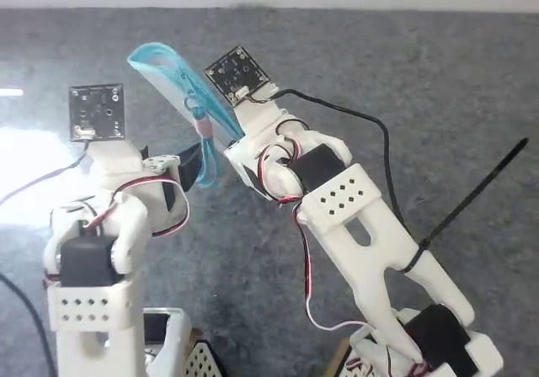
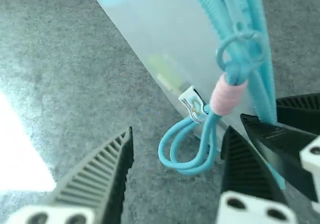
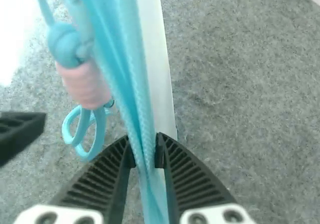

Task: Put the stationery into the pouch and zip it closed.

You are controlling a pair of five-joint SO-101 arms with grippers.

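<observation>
Pouch (image 2: pixel 150 34) edge pinched in right hand (image 3: pixel 144 151) above table (image 3: pixel 240 84); left hand (image 2: pixel 178 134) spread beside cord (image 2: pixel 187 151).

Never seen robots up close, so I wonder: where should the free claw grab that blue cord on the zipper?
Probably the cord loop just below its pink sleeve, from the open left gripper's side: it hangs loose beside the pouch, whose edge the right gripper pinches.

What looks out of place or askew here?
The pouch is held up on edge and tilted rather than lying flat, its zip edge pinched in the right tool; its pull cord dangles by the open left tool.
</observation>
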